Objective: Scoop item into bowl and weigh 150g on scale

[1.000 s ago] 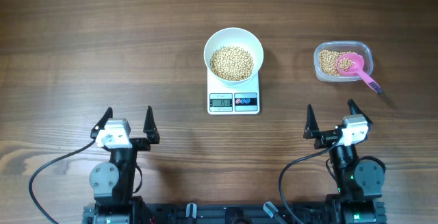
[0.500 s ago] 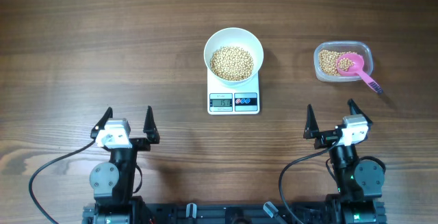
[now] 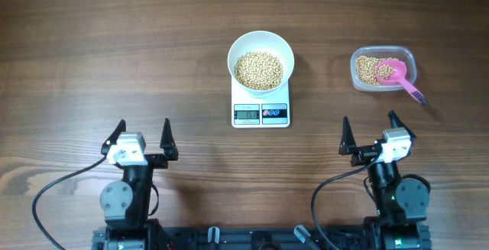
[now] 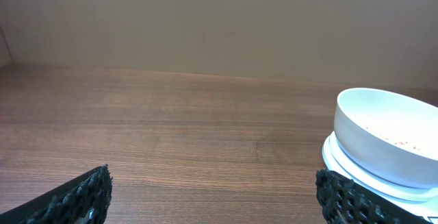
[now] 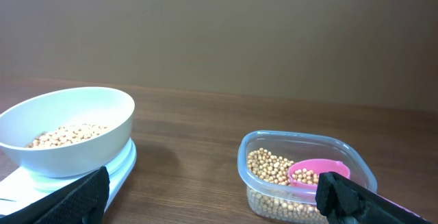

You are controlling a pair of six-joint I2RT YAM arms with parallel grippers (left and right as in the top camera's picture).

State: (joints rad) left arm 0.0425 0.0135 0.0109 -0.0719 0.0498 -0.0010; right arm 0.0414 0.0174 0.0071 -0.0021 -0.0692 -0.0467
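Observation:
A white bowl (image 3: 260, 60) heaped with tan beans (image 3: 258, 70) stands on the small white scale (image 3: 260, 114), whose display is lit. More beans fill a clear plastic tub (image 3: 382, 68) at the right, where a pink scoop (image 3: 397, 76) rests with its handle over the tub's rim. My left gripper (image 3: 143, 139) is open near the front left, far from the bowl (image 4: 383, 145). My right gripper (image 3: 370, 133) is open at the front right, short of the tub (image 5: 304, 176) and the scoop (image 5: 318, 172), with nothing between its fingers.
Bare wooden table (image 3: 114, 51) stretches to the left and behind the scale. Black cables (image 3: 53, 196) loop from both arm bases along the front edge.

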